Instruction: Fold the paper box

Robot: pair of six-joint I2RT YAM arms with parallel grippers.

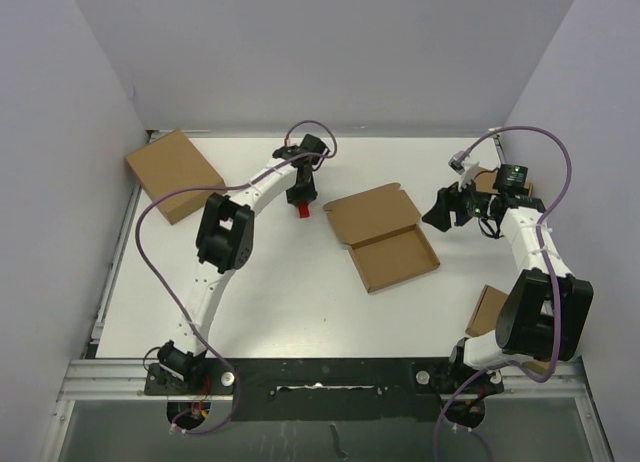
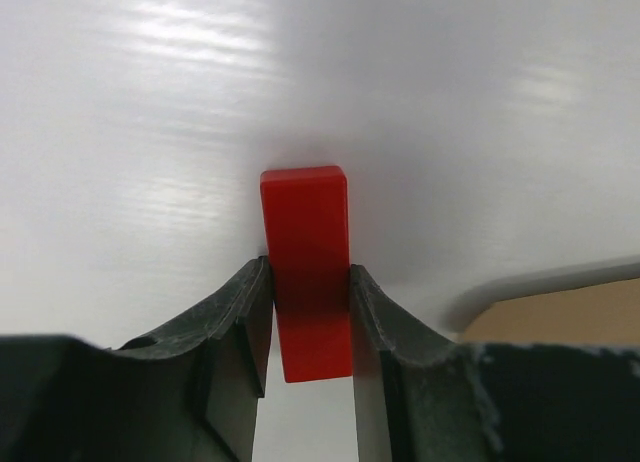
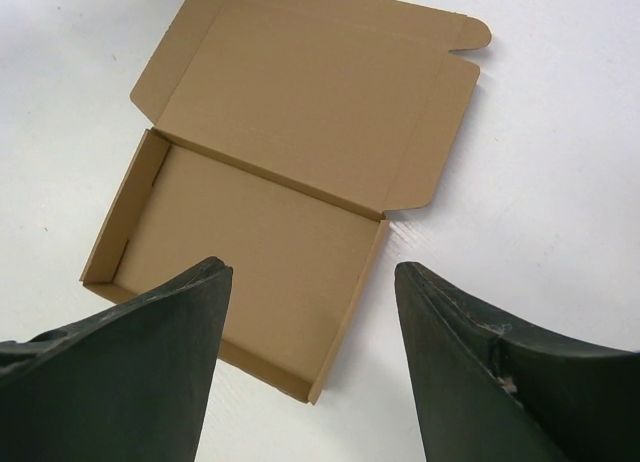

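The open box (image 1: 380, 237) lies just left of the wide, empty right gripper (image 1: 438, 210); the left gripper (image 1: 302, 198) pinches a block (image 2: 305, 252).

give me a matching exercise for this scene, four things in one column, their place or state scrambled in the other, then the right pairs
Things:
1. paper box
2. red block
3. right end effector
4. closed cardboard box

Place or state:
A. open, nothing between its fingers
B. far left corner of the table
C. lid open, middle of the table
D. between the fingers of the left end effector

Pairs: 1-C, 2-D, 3-A, 4-B
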